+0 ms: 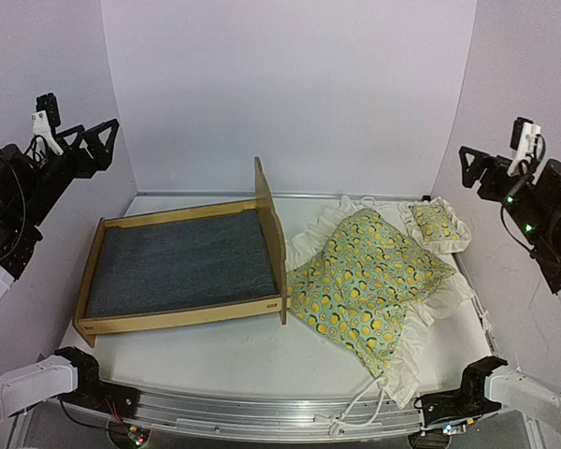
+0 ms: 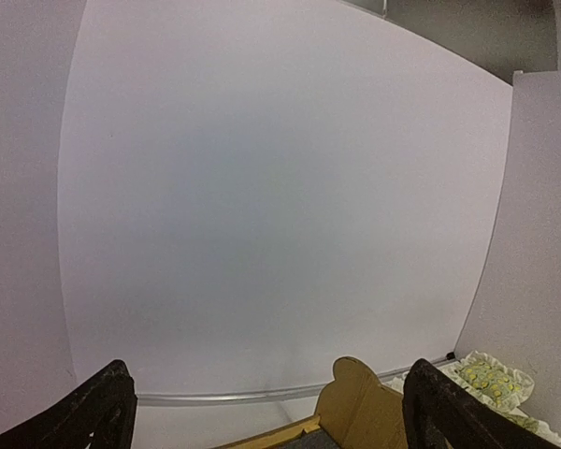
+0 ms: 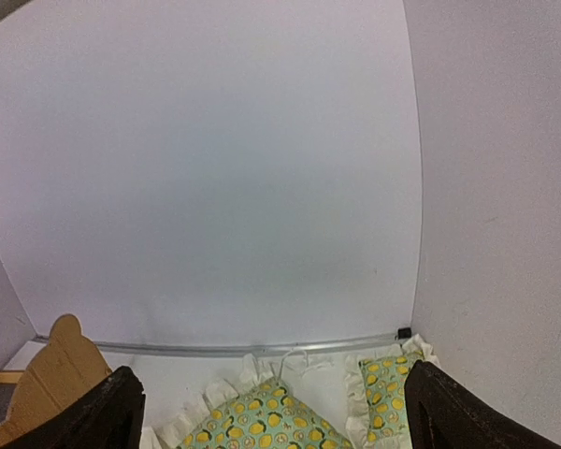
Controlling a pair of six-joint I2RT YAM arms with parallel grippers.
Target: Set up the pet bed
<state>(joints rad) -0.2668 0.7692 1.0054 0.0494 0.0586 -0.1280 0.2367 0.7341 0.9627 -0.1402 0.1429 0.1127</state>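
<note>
1. Top external view shows a white counter (image 1: 215, 360) boxed in by pale walls (image 1: 290, 94) at the back and on both sides, with a metal rail (image 1: 262, 413) along its near edge.
2. On the left half of the counter sits the pet bed (image 1: 182, 313), a light plywood frame. A dark grey-blue mattress pad (image 1: 178, 262) lies flat inside it, and the tall headboard (image 1: 269, 220) stands upright at the right end.
3. Just right of the headboard a lemon-print blanket (image 1: 365, 281) with white ruffles lies bunched, its left edge against the frame. A small matching pillow (image 1: 437, 224) lies behind it, near the right wall.
4. From above, the left hand (image 1: 92, 145) hangs high by the left wall and the right hand (image 1: 477, 173) high by the right wall. Both are well apart from the bed.
5. Left wrist view is mostly bare wall, but it shows what the top view hides: the left hand's fingers (image 2: 98, 412) are spread wide with nothing between them. The headboard's curved top and the pillow peep in below.
6. Right wrist view likewise shows the right hand's fingers (image 3: 112, 412) spread wide and empty, with the blanket and pillow ruffles between them.
</note>
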